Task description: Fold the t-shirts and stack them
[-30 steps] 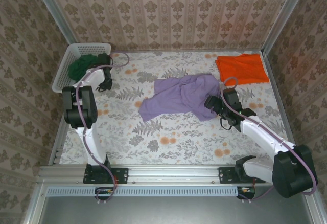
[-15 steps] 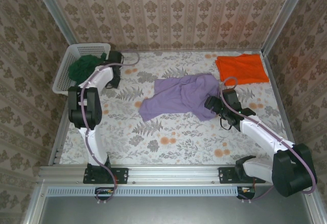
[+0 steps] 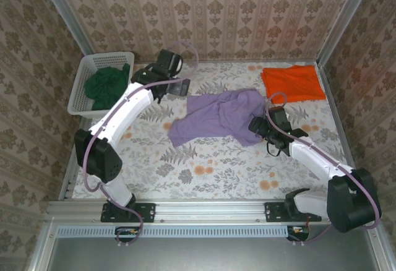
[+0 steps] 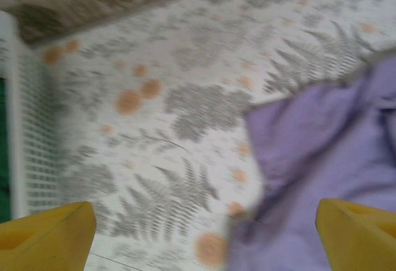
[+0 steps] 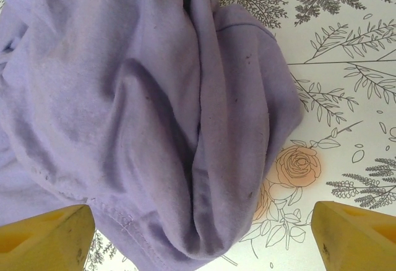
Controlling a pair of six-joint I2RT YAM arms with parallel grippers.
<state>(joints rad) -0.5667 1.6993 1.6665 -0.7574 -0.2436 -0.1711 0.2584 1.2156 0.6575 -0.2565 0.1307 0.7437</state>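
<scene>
Left gripper (image 3: 180,88) swings over from the basket (image 3: 79,91), jaws spread; lilac t-shirt (image 3: 216,117) lies to its right, with the right gripper (image 3: 258,126), jaws also spread, nearer.

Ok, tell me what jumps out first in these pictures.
The crumpled lilac-purple t-shirt sprawls centrally, with the right claw open at its near right edge. A bright orange t-shirt lies flat in the far right corner, and a dark green t-shirt is bundled in the white basket at far left.
</scene>
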